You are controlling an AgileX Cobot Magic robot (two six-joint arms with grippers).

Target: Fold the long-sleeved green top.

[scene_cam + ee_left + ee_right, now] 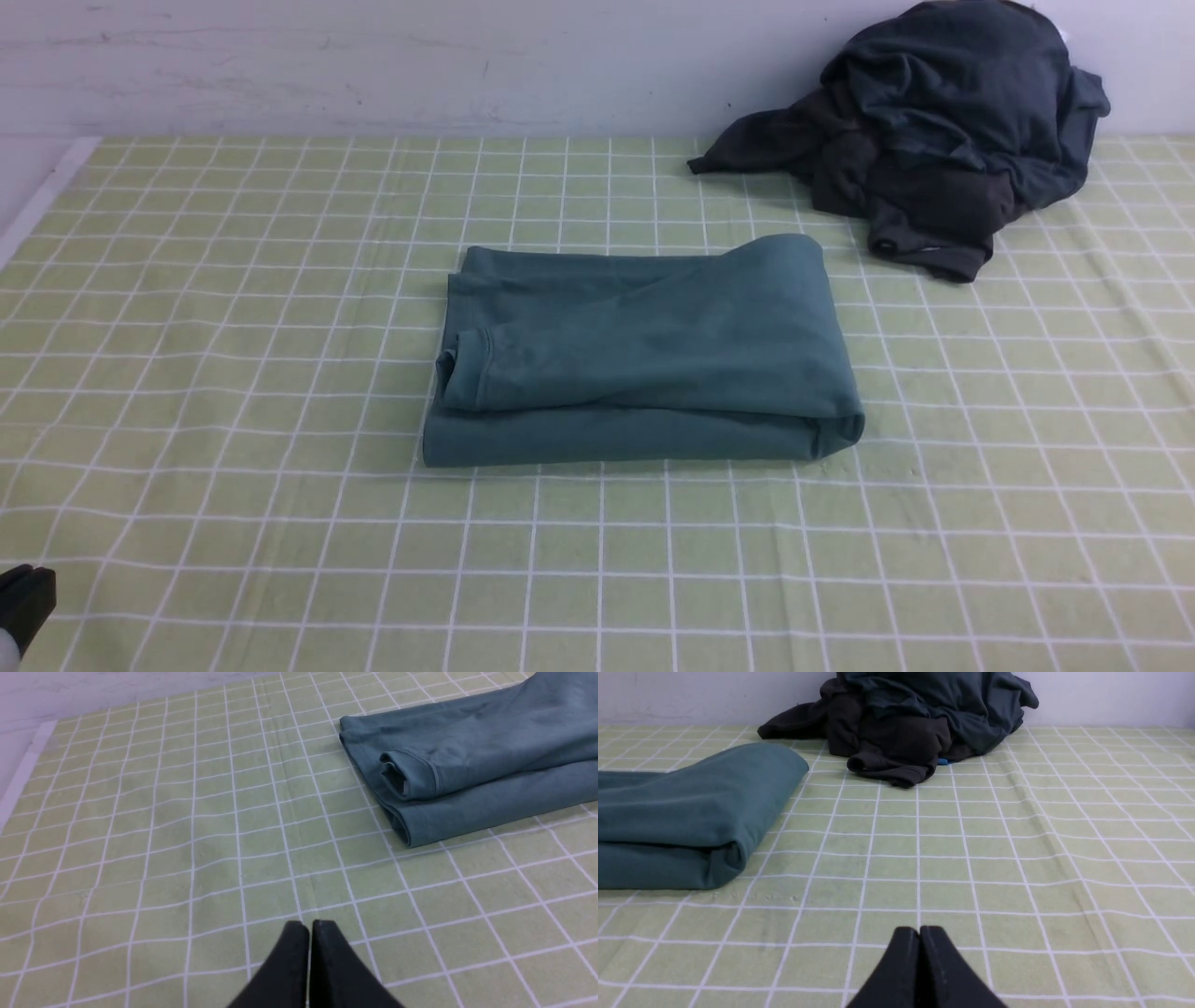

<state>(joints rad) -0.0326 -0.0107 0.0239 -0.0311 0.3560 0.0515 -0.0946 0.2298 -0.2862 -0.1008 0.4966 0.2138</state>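
The green long-sleeved top (644,359) lies folded into a thick rectangle at the middle of the checked cloth, a ribbed cuff showing at its left end. It also shows in the left wrist view (476,765) and the right wrist view (686,812). My left gripper (310,926) is shut and empty, well short of the top's cuff end; only its tip (23,597) shows at the front view's lower left corner. My right gripper (919,931) is shut with nothing in it, off the top's rounded right end, and out of the front view.
A heap of dark charcoal and slate-grey garments (934,131) lies at the back right against the pale wall (373,65); it shows in the right wrist view too (915,723). The green checked tablecloth (233,373) covers the table, whose left edge (42,201) is white.
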